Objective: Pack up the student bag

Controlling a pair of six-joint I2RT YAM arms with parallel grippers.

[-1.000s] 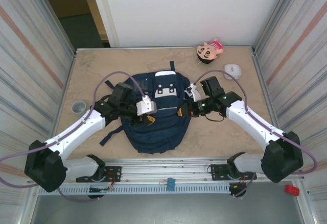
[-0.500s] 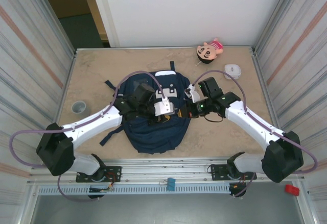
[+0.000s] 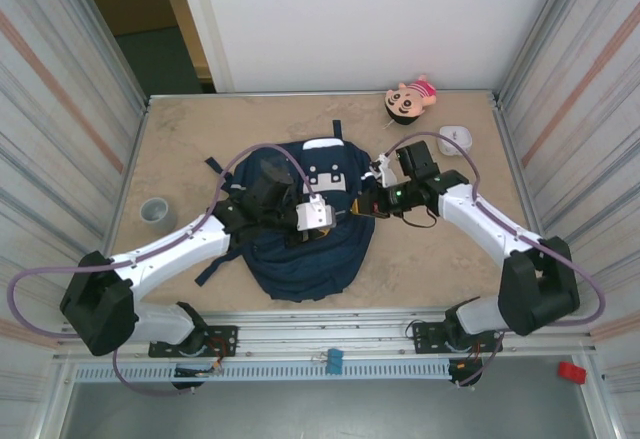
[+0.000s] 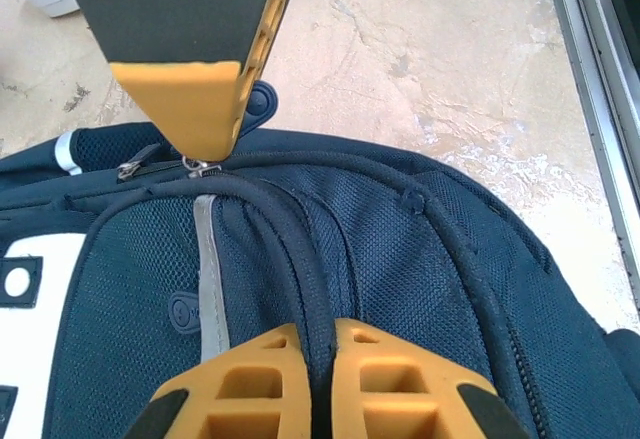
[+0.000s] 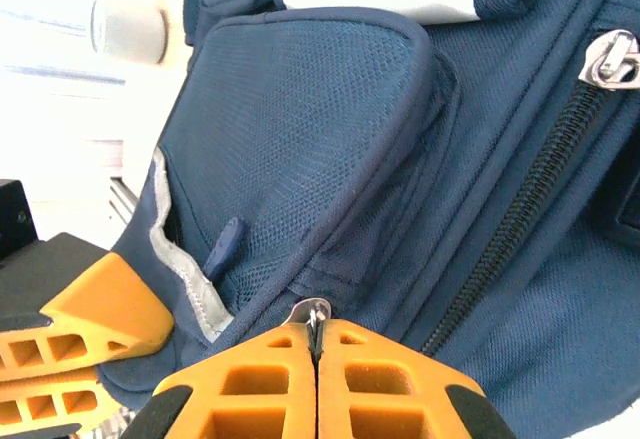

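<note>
Table [image 3: 200, 129]: one, with a mottled sandy top and ribbed metal walls on either side.

Student bag [image 3: 305, 249]: one, navy blue, lying flat at the middle of the table between the two arms. Its long axis runs near to far. The top end, which has two white patches [image 3: 325, 174], points to the far wall, and the bottom end points to the arm bases. The front pockets face up.

Arms: two, both reaching inward over the upper half of the bag.

Left claw [image 4: 320, 344]: fingers drawn together and clamped on a dark corded ridge of the student bag's front panel, beside a grey stripe [image 4: 205, 269].

Right claw [image 5: 316, 334]: fingers pressed together, pinching a small metal zip pull [image 5: 315, 312] at the edge of a mesh pocket. In the left wrist view, this claw's tip sits directly at that zip line on the bag's top curve. A second metal pull [image 5: 612, 59] hangs free on a separate zip.

Other items, one of each, all well clear of the bag:
- Plush doll [image 3: 410, 97] at the far right edge of the table.
- Grey cup [image 3: 153, 209] at the left edge.
- Small white device [image 3: 456, 139] near the doll.
</note>
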